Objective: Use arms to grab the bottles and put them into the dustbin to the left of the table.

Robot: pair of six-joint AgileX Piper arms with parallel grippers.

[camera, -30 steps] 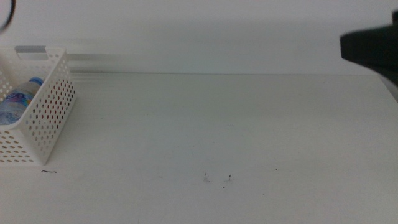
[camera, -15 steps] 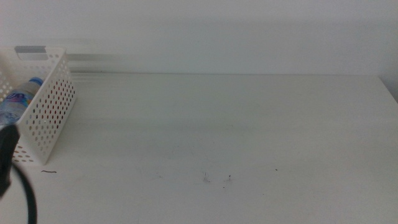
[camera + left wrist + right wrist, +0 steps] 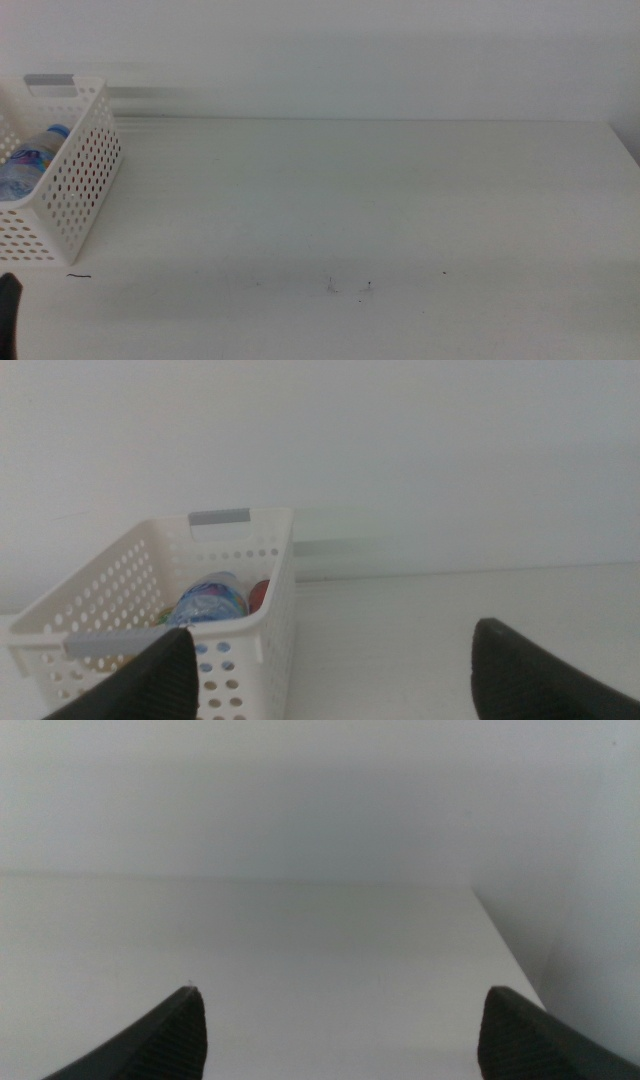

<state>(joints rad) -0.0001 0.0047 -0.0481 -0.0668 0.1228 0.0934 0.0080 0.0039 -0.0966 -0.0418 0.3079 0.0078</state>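
The dustbin [image 3: 75,195] stands at the table's [image 3: 380,200] left edge. A clear blue-capped water bottle [image 3: 28,160] lies inside it. In the left wrist view the dustbin [image 3: 240,565] holds the water bottle [image 3: 210,600] and a red can [image 3: 260,594] beside it. My left gripper [image 3: 335,675] is open and empty, held back from the dustbin's near wall. Only a dark sliver of the left arm [image 3: 8,315] shows in the middle view. My right gripper [image 3: 340,1030] is open over bare table with nothing between its jaws; the middle view does not show it.
A few dark specks [image 3: 350,287] mark the tabletop near its front. The table's right edge [image 3: 505,945] runs close to the right gripper, with a white wall behind the table.
The right arm has left the middle view's upper right corner. The left arm's dark part sank lower at the bottom left edge. The dustbin and its bottle have not moved.
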